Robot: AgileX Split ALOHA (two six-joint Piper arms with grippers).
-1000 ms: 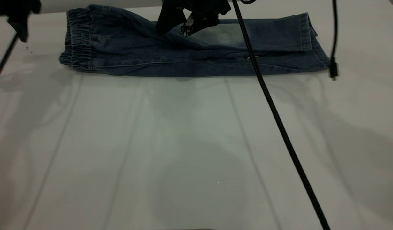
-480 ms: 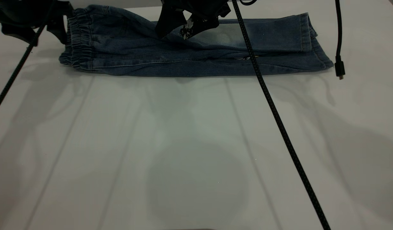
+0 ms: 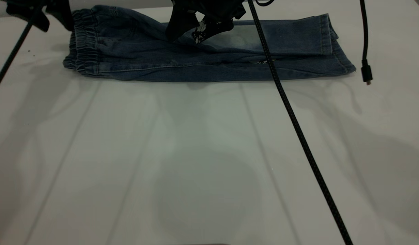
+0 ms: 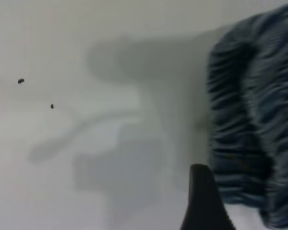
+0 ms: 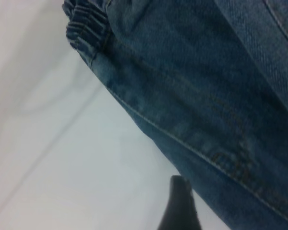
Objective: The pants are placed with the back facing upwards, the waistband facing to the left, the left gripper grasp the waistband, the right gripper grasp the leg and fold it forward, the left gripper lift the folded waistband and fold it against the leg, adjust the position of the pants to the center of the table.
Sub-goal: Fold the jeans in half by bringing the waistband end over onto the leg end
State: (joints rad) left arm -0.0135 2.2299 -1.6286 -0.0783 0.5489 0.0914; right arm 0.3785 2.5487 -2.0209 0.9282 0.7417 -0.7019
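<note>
Denim pants (image 3: 202, 51) lie already folded lengthwise along the far edge of the desk (image 3: 196, 163), waistband (image 3: 81, 44) toward the far left corner, leg (image 3: 291, 34) hems toward the far right.

We put this at step 2: left tool (image 3: 49, 12) sits just beside the waistband at the far left corner, not yet on it. Only 1 finger (image 4: 204, 201) shows in the left wrist view, so we cannot tell whether it stands apart or together.

Right tool (image 3: 199, 20) hangs over the middle of the pants at the far edge. 1 dark fingertip (image 5: 180, 206) shows in its wrist view, just off the fold edge; we cannot tell its state either, nor whether it touches cloth.

Risks as we judge them:
- Left tool catches only the top waistband layer, so the fold peels open on lift.
- Right tool stays over mid-pants, so the waistband gets folded onto it.
- Braided cable (image 3: 291, 115) runs across the leg and could drag or snag the cloth.
- Pants sit far from centre; a 1-tool drag may skew the stack.
</note>
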